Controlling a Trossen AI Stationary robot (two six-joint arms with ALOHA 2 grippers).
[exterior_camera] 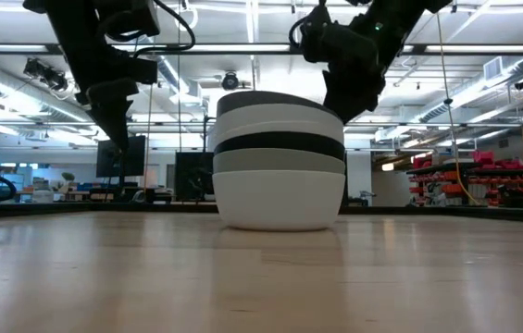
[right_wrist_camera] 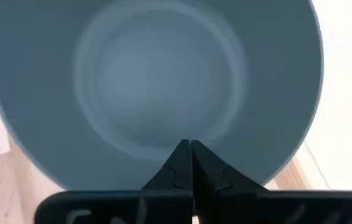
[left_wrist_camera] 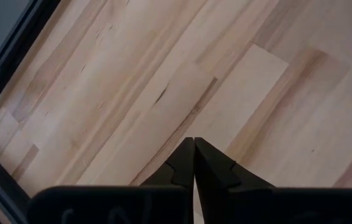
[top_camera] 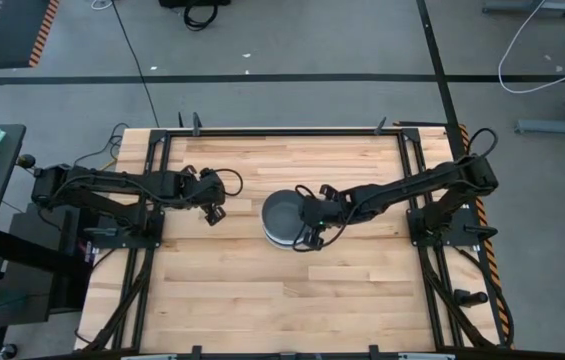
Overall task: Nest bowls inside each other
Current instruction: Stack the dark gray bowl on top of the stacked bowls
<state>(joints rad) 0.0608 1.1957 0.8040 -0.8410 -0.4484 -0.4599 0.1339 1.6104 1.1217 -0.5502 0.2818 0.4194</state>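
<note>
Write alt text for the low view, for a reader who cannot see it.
A stack of nested bowls stands mid-table on the wooden table, with white, grey and black bands showing from the side. Two dark robot arms hang from above, one on each side of the stack, the right claw close by its top edge. An industrial room lies behind.

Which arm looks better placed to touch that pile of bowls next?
The right. Its gripper hangs at the edge of the stacked bowls, looking down into the top grey one, fingers shut. The left gripper sits off to the side over bare table.
</note>
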